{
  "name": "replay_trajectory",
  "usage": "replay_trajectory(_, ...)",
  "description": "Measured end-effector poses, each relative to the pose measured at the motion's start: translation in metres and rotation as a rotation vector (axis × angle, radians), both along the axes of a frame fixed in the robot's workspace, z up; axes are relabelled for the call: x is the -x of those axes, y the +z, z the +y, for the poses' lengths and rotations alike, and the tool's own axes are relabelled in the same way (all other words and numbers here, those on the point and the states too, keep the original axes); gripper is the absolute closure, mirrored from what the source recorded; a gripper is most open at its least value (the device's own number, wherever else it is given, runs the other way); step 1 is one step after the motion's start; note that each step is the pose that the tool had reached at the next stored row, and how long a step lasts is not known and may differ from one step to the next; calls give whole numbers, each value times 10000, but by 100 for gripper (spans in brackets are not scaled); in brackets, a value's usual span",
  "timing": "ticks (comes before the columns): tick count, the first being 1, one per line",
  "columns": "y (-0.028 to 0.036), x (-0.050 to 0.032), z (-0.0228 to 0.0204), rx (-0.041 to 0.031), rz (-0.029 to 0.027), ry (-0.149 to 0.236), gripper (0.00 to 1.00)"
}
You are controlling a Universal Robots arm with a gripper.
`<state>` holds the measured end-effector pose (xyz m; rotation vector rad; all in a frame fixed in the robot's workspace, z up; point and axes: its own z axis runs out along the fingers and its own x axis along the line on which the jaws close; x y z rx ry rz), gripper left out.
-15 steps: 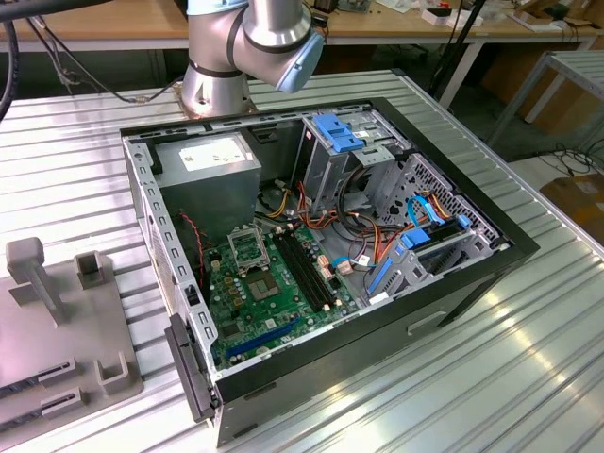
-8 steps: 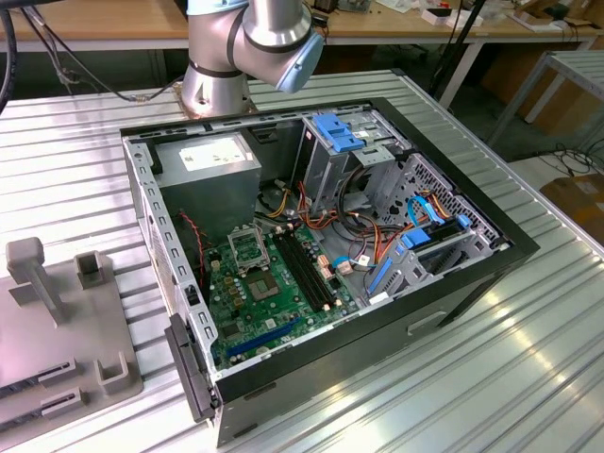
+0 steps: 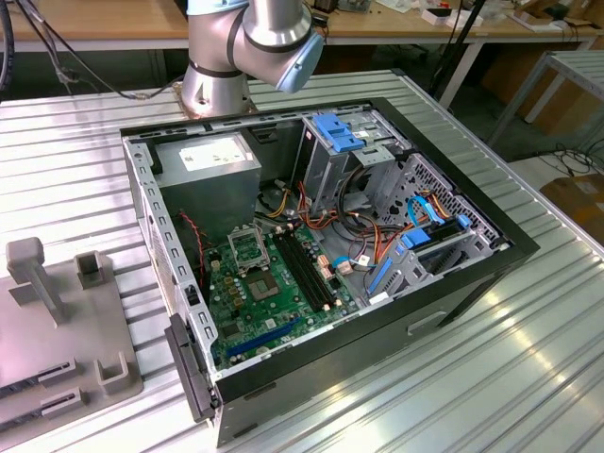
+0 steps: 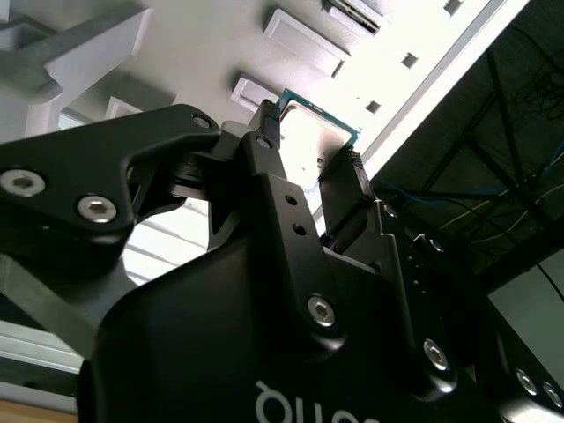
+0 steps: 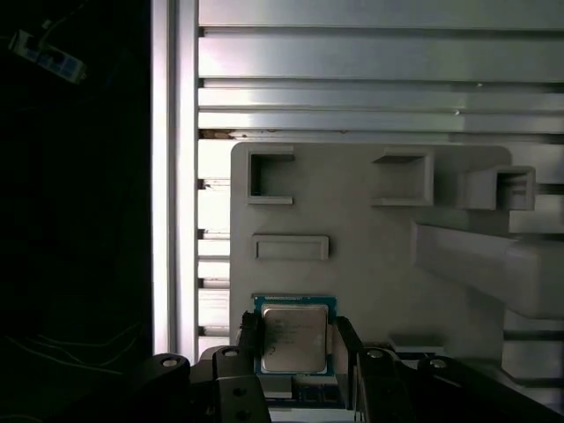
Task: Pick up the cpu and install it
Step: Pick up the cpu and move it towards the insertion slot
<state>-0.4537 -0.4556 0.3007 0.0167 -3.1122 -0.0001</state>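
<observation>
cpu (image 5: 294,339) is held above grey fixture tray (image 5: 370,256), claw (image 5: 295,324) straddling it, pinching. Likely light, stiff, fragile: hold opposite edges, gentle force.

Exterior view high, angled down on open black computer case (image 3: 311,377); both wrist views close, sharing grey plastic tray (image 5: 370,256) (image 4: 176,53).

- Grey plastic fixture tray (image 5: 370,264): tall grey upright block (image 5: 480,264) stands near the silvery square cpu (image 5: 295,339); the rest of the tray around it is low.
- Open black computer case (image 3: 330,376): dark square socket (image 3: 247,247) reachable from above, hemmed by grey power supply box (image 3: 209,175) and long black memory slots (image 3: 307,269).
</observation>
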Motion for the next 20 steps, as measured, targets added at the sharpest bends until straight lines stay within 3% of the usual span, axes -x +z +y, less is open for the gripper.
replay_trajectory(20, 117, 0, 0, -1, -1, 0, 56)
